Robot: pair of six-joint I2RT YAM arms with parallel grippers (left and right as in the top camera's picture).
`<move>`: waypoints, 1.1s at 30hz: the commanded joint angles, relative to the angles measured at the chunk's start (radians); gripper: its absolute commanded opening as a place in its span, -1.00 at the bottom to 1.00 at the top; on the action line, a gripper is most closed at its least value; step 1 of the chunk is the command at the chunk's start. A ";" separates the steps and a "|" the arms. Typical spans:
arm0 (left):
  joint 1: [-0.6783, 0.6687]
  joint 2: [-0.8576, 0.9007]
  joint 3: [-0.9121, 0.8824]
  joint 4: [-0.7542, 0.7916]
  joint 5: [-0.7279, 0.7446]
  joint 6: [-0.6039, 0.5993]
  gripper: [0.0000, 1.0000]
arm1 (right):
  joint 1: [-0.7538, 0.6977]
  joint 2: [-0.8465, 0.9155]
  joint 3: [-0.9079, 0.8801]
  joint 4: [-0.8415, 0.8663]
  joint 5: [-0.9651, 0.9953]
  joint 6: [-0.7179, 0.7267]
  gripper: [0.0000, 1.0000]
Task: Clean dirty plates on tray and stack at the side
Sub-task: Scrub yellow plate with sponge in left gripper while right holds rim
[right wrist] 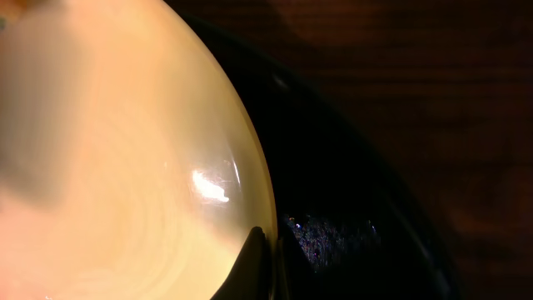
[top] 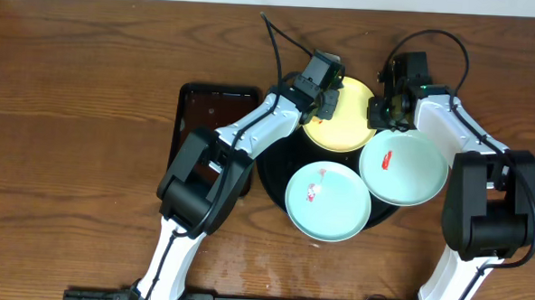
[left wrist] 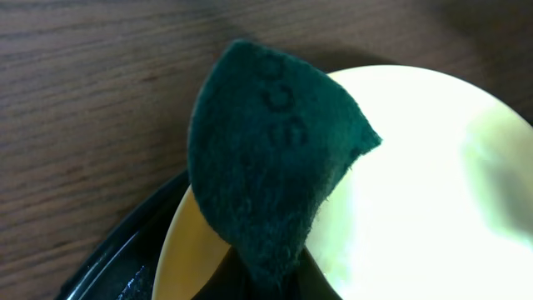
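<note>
Three plates lie on the round black tray (top: 271, 182). The pale yellow plate (top: 345, 126) is at the back; it fills the left wrist view (left wrist: 416, 183) and the right wrist view (right wrist: 108, 167). Two pale blue-white plates with red smears sit in front, one in the middle (top: 329, 201) and one to the right (top: 404, 165). My left gripper (top: 327, 100) is shut on a dark green scouring pad (left wrist: 271, 158) held over the yellow plate's left edge. My right gripper (right wrist: 268, 250) is shut on the yellow plate's right rim, also seen overhead (top: 379, 112).
A smaller rectangular dark brown tray (top: 206, 107) lies left of the black tray, partly under my left arm. The wooden table (top: 69, 141) stretches wide to the left and along the back.
</note>
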 commanded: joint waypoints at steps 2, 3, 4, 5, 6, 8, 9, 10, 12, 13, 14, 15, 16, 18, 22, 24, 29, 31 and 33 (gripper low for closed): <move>0.000 -0.002 0.011 -0.014 -0.006 0.001 -0.85 | 0.000 -0.007 0.012 -0.005 0.019 -0.006 -0.98; 0.000 -0.002 0.010 -0.019 -0.010 0.001 -0.85 | 0.000 -0.007 0.012 -0.005 0.019 -0.006 -0.98; -0.001 -0.002 0.006 -0.023 -0.014 0.001 -0.85 | 0.000 -0.007 0.012 -0.005 0.019 -0.006 -0.98; -0.001 -0.002 0.002 -0.023 -0.020 0.001 -0.85 | 0.000 -0.007 0.012 -0.005 0.019 -0.006 -0.98; 0.000 -0.001 -0.004 -0.023 -0.021 0.001 -0.85 | 0.000 -0.007 0.012 -0.005 0.018 -0.006 -0.98; 0.000 0.000 -0.010 -0.025 -0.021 0.001 -0.85 | 0.000 -0.007 0.012 -0.005 0.019 -0.006 -0.98; 0.000 0.001 -0.011 -0.030 -0.020 0.001 -0.85 | 0.000 -0.007 0.012 -0.006 0.019 -0.006 -0.98; 0.000 0.001 -0.013 -0.034 -0.020 0.001 -0.85 | 0.000 -0.007 0.012 -0.006 0.019 -0.006 -0.98; -0.002 0.001 -0.018 -0.038 -0.020 0.001 -0.85 | 0.000 -0.007 0.012 -0.006 0.018 -0.006 -0.98; -0.002 0.001 -0.022 -0.042 -0.019 0.000 -0.85 | 0.000 -0.007 0.012 -0.006 0.019 -0.006 -0.98; -0.003 0.001 -0.025 -0.047 -0.019 0.000 -0.85 | 0.000 -0.007 0.012 -0.006 0.018 -0.006 -0.98; -0.003 0.001 -0.028 -0.057 -0.019 0.000 -0.85 | 0.000 -0.006 0.012 -0.006 0.018 -0.006 -0.98; -0.003 0.002 -0.031 -0.064 -0.019 0.000 -0.85 | 0.000 -0.006 0.012 -0.006 0.019 -0.006 -0.98; -0.005 0.002 -0.044 -0.064 -0.019 0.000 -0.85 | 0.000 -0.007 0.012 -0.006 0.019 -0.006 -0.98; -0.008 0.002 -0.069 -0.064 -0.019 0.000 -0.84 | -0.001 -0.006 0.012 -0.005 0.019 -0.006 -0.98; -0.009 0.002 -0.077 -0.066 -0.016 0.000 -0.85 | 0.000 -0.006 0.012 -0.005 0.018 -0.006 -0.98; -0.009 0.002 -0.083 -0.092 -0.011 0.000 -0.84 | 0.000 -0.006 0.012 -0.006 0.018 -0.006 -0.98; -0.009 0.002 -0.083 -0.098 0.006 0.000 -0.84 | 0.000 -0.006 0.011 -0.006 0.018 -0.006 -0.98; -0.009 0.002 -0.083 -0.098 0.054 0.000 -0.84 | 0.000 -0.006 0.009 -0.005 0.018 -0.006 -0.98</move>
